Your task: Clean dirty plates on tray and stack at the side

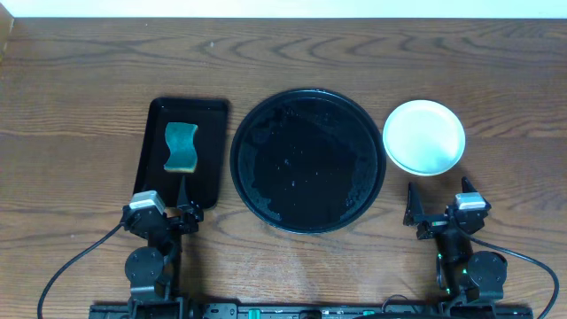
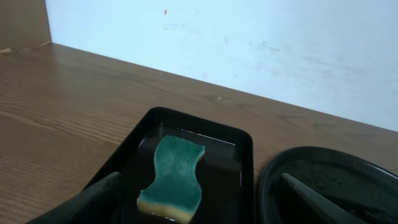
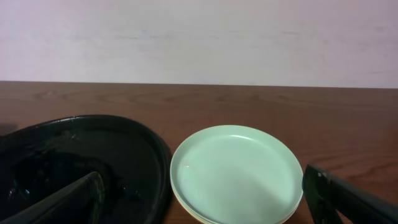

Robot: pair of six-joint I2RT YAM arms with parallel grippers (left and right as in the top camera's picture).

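The plates [image 1: 423, 136] sit in one stack on the table right of the round black tray [image 1: 307, 159]. The top plate is pale mint and looks clean; a pale yellow edge shows under it in the right wrist view [image 3: 236, 174]. The tray holds no plates and looks wet; it also shows in the right wrist view [image 3: 81, 155] and the left wrist view [image 2: 323, 186]. My left gripper [image 1: 182, 197] is open and empty at the near edge of the rectangular tray. My right gripper [image 1: 438, 197] is open and empty just in front of the stack.
A smaller rectangular black tray [image 1: 209, 155] at the left holds a teal sponge [image 1: 181, 147] with a yellow underside, also in the left wrist view [image 2: 174, 177]. A pale wall runs behind the table's far edge.
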